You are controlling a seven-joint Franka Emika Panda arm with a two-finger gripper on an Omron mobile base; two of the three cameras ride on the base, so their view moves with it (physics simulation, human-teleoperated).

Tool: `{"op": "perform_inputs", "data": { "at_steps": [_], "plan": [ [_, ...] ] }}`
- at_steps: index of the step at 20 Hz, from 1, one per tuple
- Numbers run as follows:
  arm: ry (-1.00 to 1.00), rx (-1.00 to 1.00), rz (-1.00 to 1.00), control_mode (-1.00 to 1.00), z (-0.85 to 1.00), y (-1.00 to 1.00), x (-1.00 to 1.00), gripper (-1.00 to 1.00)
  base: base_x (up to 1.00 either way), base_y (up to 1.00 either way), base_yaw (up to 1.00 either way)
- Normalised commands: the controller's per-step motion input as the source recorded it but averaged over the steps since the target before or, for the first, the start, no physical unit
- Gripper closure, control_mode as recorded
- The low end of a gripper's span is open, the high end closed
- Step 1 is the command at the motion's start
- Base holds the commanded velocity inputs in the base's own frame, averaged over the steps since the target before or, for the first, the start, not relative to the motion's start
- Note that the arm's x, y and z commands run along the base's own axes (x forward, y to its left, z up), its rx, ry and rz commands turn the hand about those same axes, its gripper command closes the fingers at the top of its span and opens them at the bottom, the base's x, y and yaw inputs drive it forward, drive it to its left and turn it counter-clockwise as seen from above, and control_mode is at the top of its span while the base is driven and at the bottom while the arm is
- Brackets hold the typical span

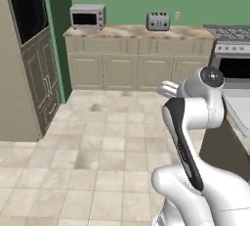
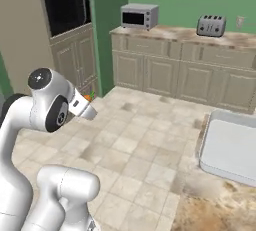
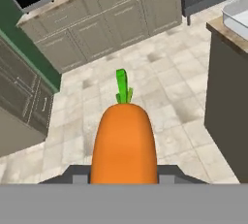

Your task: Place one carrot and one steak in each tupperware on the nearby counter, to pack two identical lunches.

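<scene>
Centrally, the carrot [image 3: 124, 143] stands between the fingers [image 3: 76, 173], orange body rising from the grip and green stem pointing away from the hand; the two dark tips flank its lower sides and pinch it, so we read the fingers as closed on the carrot rather than spread or pressed together. A speck of orange and green [image 2: 89, 96] shows at the end of the arm in the right base view, over open floor.

We judge the step in hand to be the carry: one carrot is lifted and on its way to a container, not yet placed. The large whitish tupperware [image 2: 235, 151] lies on the marbled table [image 2: 210, 210] to the robot's right, well apart from the held carrot; its near corner also appears at the upper right of the hand view [image 3: 237, 12]. Its visible part holds nothing.

The next move, as we see it, calls for swinging the arm rightward over the table edge, bringing the carrot above the tupperware's floor, lowering, then spreading the fingers. Beyond lie the tiled floor [image 1: 97, 142], cabinets, microwave [image 2: 139, 16] and toaster [image 2: 211, 25].
</scene>
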Motion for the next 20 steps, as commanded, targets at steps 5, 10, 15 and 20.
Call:
{"op": "perform_inputs", "data": {
  "at_steps": [5,10,15,20],
  "plan": [
    [0.00,0.00,0.00,1.00,0.00,0.00,0.00,1.00,0.67,0.27,-0.75],
    [0.00,0.00,0.00,1.00,0.00,0.00,0.00,1.00,0.30,0.47,-0.88],
    [0.00,0.00,0.00,1.00,0.00,0.00,0.00,1.00,0.31,0.07,-0.90],
    [0.00,0.00,0.00,1.00,0.00,0.00,0.00,1.00,0.79,0.19,-0.72]
  ]
}}
